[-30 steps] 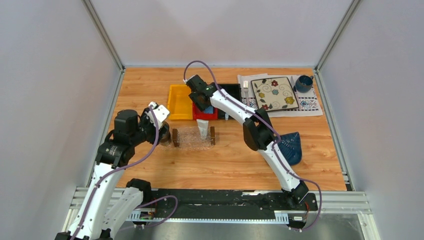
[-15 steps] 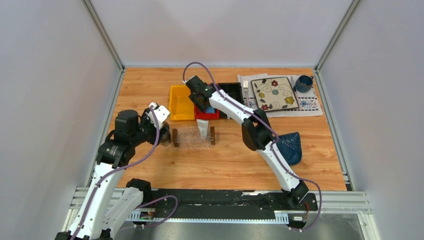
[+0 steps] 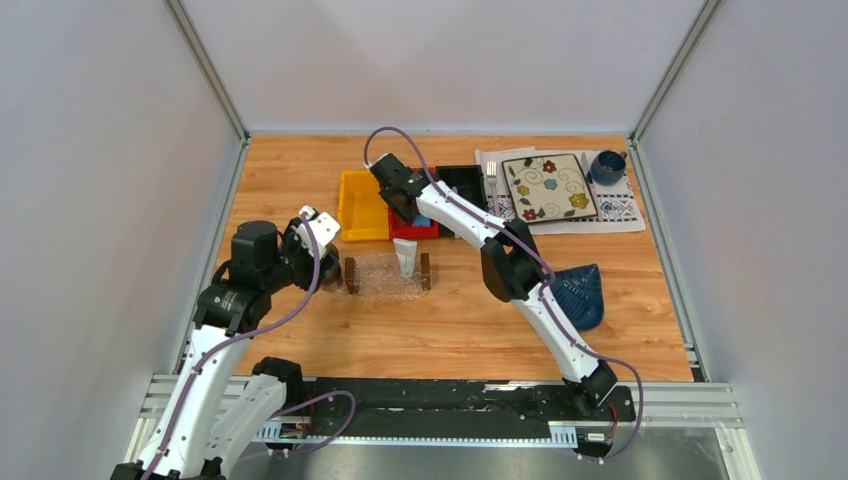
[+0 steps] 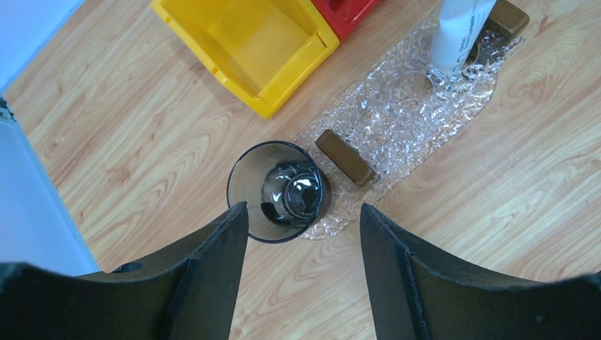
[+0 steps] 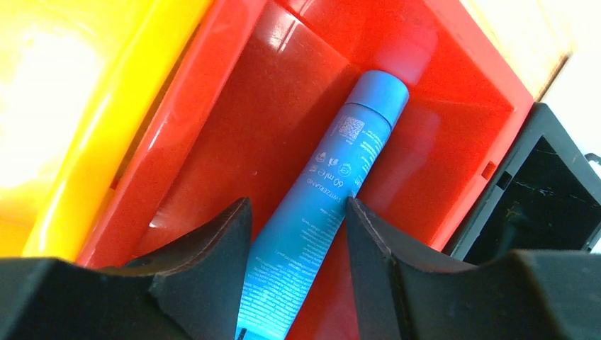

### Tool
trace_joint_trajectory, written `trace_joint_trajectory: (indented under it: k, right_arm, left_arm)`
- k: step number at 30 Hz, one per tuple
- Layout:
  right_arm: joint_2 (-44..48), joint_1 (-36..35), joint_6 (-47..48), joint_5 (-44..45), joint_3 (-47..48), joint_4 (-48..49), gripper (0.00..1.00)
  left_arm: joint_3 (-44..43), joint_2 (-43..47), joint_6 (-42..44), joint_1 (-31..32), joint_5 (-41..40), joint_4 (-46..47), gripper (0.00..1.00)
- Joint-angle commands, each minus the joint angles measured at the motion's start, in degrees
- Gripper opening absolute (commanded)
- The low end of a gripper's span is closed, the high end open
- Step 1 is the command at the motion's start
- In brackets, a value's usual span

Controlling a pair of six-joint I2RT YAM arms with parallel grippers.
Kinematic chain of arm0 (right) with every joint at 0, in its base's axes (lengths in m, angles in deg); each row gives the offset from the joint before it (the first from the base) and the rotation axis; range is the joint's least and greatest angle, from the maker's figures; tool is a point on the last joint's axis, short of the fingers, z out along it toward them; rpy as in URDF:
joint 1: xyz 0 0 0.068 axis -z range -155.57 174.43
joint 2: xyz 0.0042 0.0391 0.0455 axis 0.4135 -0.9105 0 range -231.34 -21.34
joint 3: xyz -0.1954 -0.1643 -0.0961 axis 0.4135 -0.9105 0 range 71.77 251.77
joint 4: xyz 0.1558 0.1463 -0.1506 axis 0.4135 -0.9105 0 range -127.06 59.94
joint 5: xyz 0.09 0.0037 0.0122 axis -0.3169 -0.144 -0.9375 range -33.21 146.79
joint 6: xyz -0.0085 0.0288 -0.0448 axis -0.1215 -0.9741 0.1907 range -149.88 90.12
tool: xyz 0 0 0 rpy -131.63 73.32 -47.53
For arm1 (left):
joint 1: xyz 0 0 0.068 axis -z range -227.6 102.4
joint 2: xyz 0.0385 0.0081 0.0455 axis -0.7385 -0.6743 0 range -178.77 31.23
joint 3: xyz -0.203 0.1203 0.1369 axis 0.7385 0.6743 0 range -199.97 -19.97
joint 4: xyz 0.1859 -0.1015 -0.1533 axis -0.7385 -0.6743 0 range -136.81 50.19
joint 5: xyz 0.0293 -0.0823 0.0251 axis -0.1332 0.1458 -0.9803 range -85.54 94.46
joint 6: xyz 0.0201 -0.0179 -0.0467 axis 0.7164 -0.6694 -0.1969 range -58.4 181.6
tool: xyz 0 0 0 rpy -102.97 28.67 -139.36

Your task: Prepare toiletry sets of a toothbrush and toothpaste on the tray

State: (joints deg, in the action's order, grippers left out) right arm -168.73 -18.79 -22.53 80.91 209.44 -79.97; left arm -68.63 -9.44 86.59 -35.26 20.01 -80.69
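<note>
A: The left gripper?
B: Wide apart, empty, over a round dark glass at centre frame; the bumpy clear tray, upper right, holds white toothpaste.
A: The right gripper?
B: Parted astride smooth blue toothpaste in a glossy red bin.

Blue tube: lower end cut off at the frame edge, between the right hand fingers. White tube: top cropped.

A white toothpaste tube is seen standing on the clear, textured, brown-ended tray near one end, while a blue toothpaste tube is laid diagonally in a red bin.
</note>
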Motion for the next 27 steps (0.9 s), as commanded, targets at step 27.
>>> trace_joint_trajectory:
  k: [27]
  right_arm:
    - [1.05, -1.07, 2.22, 4.35, 2.61, 1.57, 0.17]
  left_arm:
    - [0.5, 1.11, 1.64, -0.39, 0.8, 0.89, 0.67]
